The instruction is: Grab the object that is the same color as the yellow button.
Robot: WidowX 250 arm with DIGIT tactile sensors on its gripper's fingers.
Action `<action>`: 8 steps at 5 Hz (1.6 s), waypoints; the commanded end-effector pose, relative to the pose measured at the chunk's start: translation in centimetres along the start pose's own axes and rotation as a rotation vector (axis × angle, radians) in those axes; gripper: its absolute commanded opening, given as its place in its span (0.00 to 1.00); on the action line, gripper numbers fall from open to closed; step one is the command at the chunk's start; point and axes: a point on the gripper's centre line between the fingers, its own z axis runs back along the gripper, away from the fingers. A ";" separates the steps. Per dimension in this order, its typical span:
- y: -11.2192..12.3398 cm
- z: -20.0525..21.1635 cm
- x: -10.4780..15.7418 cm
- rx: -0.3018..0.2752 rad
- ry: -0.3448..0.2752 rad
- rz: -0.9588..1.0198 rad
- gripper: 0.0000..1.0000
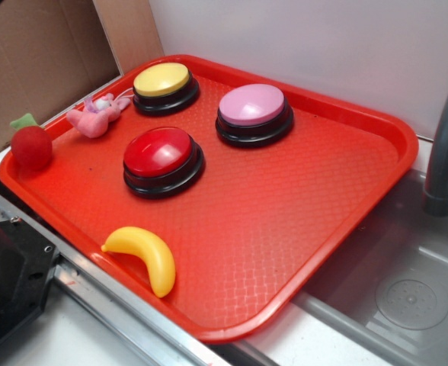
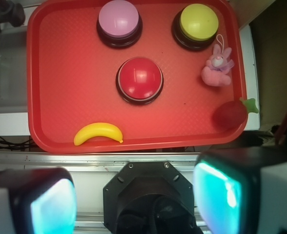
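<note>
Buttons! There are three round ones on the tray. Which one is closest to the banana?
The red button, in the middle of the tray. The yellow button and pink button sit farther from the banana.

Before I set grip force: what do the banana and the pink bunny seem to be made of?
Banana: looks like hard, glossy yellow plastic; a bright highlight runs along its smooth curve. Pink bunny: seems soft plush fabric; fuzzy matte surface, no shine, limp ears. Whether the banana is hollow cannot be told.

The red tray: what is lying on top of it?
On the tray: yellow button, pink button, red button, banana, pink bunny, red strawberry. Anything beneath them is hidden.
</note>
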 end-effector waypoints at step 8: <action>-7.1 -18.4 1.4 -0.059 0.090 0.788 1.00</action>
